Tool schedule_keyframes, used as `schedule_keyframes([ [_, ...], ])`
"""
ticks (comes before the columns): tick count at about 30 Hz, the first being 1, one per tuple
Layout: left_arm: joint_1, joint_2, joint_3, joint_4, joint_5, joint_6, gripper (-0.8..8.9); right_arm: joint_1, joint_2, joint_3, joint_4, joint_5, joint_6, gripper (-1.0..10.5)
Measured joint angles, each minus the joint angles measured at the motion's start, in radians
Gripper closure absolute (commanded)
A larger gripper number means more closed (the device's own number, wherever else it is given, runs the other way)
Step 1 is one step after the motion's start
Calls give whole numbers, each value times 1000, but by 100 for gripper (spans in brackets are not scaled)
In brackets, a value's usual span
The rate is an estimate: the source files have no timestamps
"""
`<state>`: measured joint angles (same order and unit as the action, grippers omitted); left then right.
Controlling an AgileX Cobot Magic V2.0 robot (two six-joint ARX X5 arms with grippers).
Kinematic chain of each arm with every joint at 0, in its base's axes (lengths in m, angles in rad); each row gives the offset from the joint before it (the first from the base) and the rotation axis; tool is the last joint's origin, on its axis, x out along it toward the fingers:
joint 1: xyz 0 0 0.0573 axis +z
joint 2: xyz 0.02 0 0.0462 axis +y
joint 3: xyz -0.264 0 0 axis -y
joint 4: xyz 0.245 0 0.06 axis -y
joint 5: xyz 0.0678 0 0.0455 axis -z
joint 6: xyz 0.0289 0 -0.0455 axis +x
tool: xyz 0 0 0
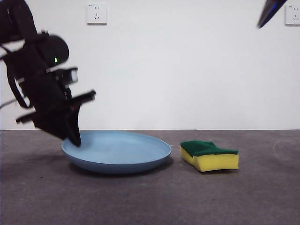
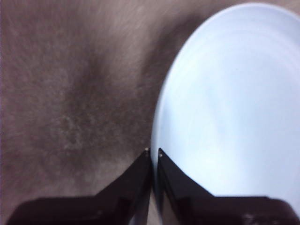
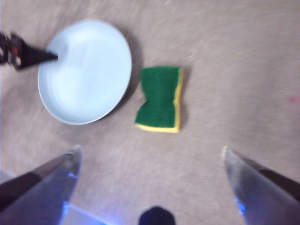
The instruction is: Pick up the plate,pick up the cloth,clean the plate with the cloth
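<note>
the plate [image 1: 117, 152] lies flat on the table [image 1: 150, 197], the cloth [image 1: 209, 155] just beside it and untouched. the left gripper [image 2: 153, 151] has its 2 jaws pinched nearly together at the plate's rim, seemingly clamping it; lift slowly, keeping the rim seated deep. the right gripper [image 3: 150, 152] hangs high, jaws wide. the rim contact itself is blurred, so the hold's firmness is unclear.
</note>
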<state>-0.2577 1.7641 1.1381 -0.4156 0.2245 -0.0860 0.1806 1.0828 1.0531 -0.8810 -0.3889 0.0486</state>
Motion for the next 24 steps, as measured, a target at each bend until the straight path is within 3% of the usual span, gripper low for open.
schedule_keyframes([
  [4,-2,-112,0,-65,-14,35,821,79,106,26,22,24,-10,574],
  [13,-2,-399,-1,-217,-16,55,821,218,370,143,122,246,-49,576],
  [19,-2,-544,-1,-293,-26,60,821,275,539,148,233,282,-58,646],
  [24,-2,-552,-1,-343,-47,60,821,297,647,149,287,289,-56,678],
])
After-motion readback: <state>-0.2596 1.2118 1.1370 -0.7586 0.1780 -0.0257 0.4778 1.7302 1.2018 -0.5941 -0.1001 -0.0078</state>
